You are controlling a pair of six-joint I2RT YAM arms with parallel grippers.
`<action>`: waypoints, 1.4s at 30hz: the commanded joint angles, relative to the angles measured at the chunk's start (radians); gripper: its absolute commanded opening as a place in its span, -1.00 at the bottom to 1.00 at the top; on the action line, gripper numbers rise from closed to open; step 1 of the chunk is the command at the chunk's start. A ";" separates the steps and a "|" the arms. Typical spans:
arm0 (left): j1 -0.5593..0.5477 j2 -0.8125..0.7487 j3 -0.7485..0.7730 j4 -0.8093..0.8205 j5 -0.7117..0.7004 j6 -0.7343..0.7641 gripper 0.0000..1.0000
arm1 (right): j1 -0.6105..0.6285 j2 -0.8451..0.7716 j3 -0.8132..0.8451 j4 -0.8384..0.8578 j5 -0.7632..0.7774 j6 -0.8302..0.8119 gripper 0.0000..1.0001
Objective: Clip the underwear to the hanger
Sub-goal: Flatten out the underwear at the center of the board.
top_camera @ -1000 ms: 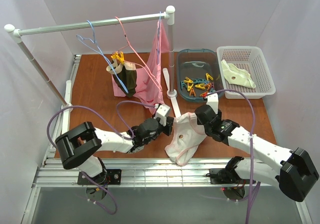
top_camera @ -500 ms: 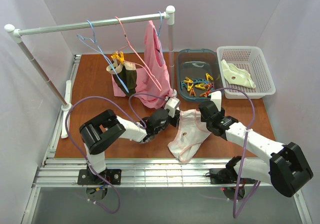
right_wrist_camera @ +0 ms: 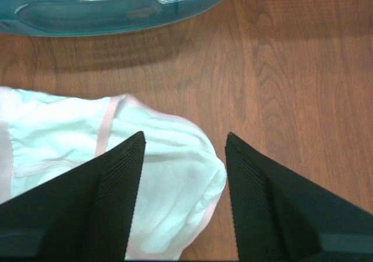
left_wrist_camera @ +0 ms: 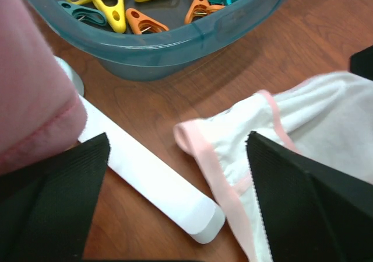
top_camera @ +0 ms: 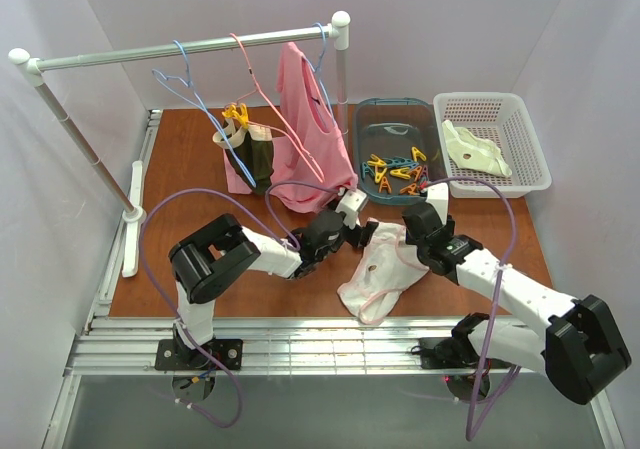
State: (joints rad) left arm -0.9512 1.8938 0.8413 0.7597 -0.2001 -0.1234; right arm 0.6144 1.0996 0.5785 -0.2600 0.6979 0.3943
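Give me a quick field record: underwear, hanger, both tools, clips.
underwear: lying on the table, not clipped
hanger: hooked on the rail, far left, apart from the underwear
left tool: open, straddling the underwear's pink-edged corner
right tool: open, over the underwear's right edge
clips: loose in the teal tub, none picked up

Pale pinkish-white underwear [top_camera: 378, 274] with pink edging on a reddish-brown wood-grain worktop [top_camera: 190, 179]. Light-blue wire hanger [top_camera: 213, 124]. Translucent teal tub [top_camera: 395, 102] of yellow, orange and blue pegs [top_camera: 395, 172]. White lattice basket [top_camera: 490, 97].
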 commanded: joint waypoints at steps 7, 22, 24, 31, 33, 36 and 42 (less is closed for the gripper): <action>0.008 -0.099 -0.048 0.013 -0.119 0.010 0.82 | -0.005 -0.170 0.011 -0.078 -0.003 -0.015 0.10; -0.086 -0.317 -0.323 0.076 0.013 -0.051 0.63 | -0.002 -0.023 -0.195 0.309 -0.512 -0.015 -0.81; -0.126 -0.306 -0.343 0.090 0.008 -0.058 0.61 | -0.002 0.008 -0.193 0.326 -0.518 -0.017 -0.84; -0.236 -0.239 -0.364 0.133 0.013 -0.107 0.59 | -0.002 0.091 -0.186 0.326 -0.431 0.005 -0.88; -0.256 -0.197 -0.361 0.145 0.019 -0.131 0.59 | -0.004 0.103 -0.172 0.303 -0.414 0.023 -0.88; -0.273 -0.148 -0.361 0.177 0.011 -0.156 0.58 | -0.004 0.106 -0.163 0.263 -0.354 0.046 -0.88; -0.285 -0.189 -0.380 0.184 -0.065 -0.153 0.58 | -0.010 0.101 -0.158 0.262 -0.333 0.051 -0.86</action>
State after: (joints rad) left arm -1.2304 1.7588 0.4770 0.9203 -0.2024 -0.2680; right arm 0.6106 1.1999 0.3855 0.0090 0.3233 0.4282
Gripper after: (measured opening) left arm 0.790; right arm 0.070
